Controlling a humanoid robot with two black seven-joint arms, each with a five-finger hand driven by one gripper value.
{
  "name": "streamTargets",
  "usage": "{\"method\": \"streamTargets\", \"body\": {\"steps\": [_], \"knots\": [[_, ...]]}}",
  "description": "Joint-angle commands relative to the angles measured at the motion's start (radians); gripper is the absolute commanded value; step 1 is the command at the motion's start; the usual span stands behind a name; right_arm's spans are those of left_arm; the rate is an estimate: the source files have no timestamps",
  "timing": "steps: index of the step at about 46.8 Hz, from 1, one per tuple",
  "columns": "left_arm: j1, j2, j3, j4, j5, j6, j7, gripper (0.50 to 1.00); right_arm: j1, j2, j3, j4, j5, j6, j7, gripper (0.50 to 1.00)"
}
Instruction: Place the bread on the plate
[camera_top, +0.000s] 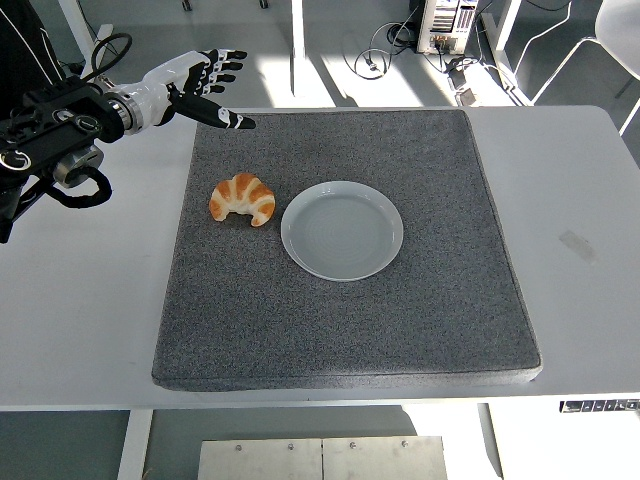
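— Looks like a robotics lab or a test room, not a home.
— Going by what?
— By the white table (580, 200) on plain metal legs, topped with a grey foam mat (350, 300) as a work surface. Also a bare grey floor (200, 40) beyond the far edge.
— Anything else back there?
— Yes: a computer tower (450, 20) standing on the floor, with loose cables (385, 50) trailing beside it. Legs of another white desk (80, 40) at the upper left, and part of a white chair (610, 30) at the upper right.
— And near the front?
— A strip of printed labels (598, 405) stuck along the table's near edge, lettering too small to read.
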Motion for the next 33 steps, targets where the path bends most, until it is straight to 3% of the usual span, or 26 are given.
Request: {"method": "streamTargets", "body": {"steps": [1,7,16,22,33], "knots": [[-0.012,0.005,0.003,0.001,0.128,0.000,-0.005,0.983,0.000,0.000,0.000,0.000,0.000,0.000,0.000,1.000],[-0.007,0.008,0.005,0.004,0.231,0.000,-0.006,0.983,0.000,0.000,0.000,0.000,0.000,0.000,0.000,1.000],[0.008,0.008,-0.006,-0.016,0.222,-0.061,-0.054,0.983,0.000,0.000,0.000,0.000,0.000,0.000,0.000,1.000],[0.022,0.008,0.010,-0.021,0.223,-0.067,-0.049,0.983,0.000,0.000,0.000,0.000,0.000,0.000,0.000,1.000],[-0.009,0.024,0.171,-0.015,0.327,-0.049,-0.051,0.971,0.000,0.000,0.000,0.000,0.000,0.000,0.000,1.000]]}}
